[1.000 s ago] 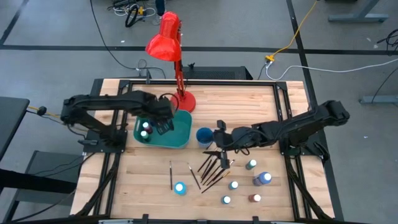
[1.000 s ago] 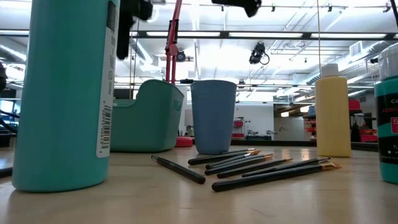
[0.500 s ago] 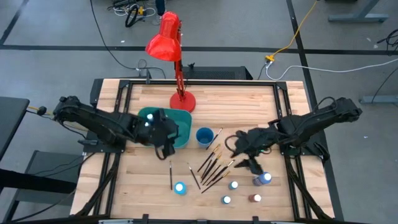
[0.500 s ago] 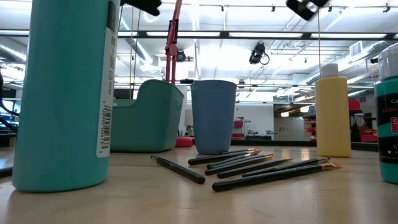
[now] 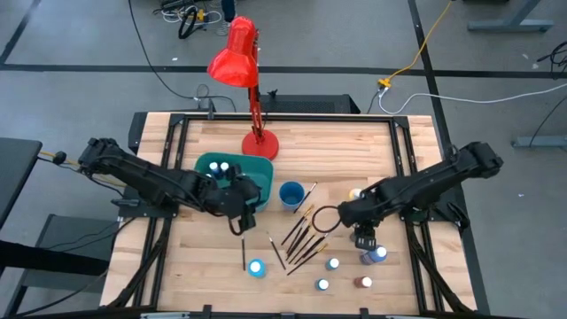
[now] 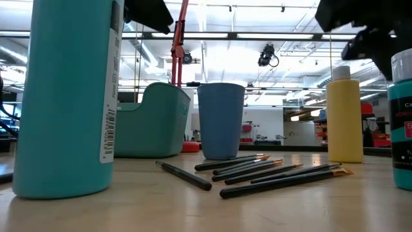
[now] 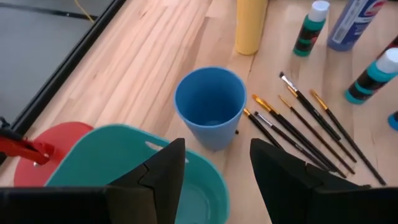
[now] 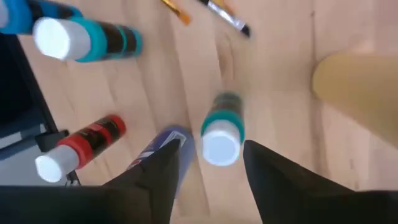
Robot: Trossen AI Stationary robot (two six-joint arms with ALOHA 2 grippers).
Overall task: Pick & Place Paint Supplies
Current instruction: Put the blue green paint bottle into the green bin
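The right hand (image 8: 208, 165) hangs wide and empty directly over a green white-capped bottle (image 8: 221, 127), apparently lining up a grasp. The yellow bottle (image 8: 354, 87) crowds it at 2 o'clock, the blue bottle (image 8: 158, 152) at 8. The left hand (image 7: 214, 165), wide and empty, sits over the teal bin (image 7: 112, 155); brushes (image 7: 305, 124) lie at 3 o'clock of the blue cup (image 7: 209, 106).

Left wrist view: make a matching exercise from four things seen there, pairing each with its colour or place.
Things:
1. cup
2. bin
3. lamp base
4. brushes

Descriptions:
A. red, beside the bin
B. dark handles, lying flat on the wood
C. blue, upright and empty
D. teal, under the left pincer

Pairs: 1-C, 2-D, 3-A, 4-B
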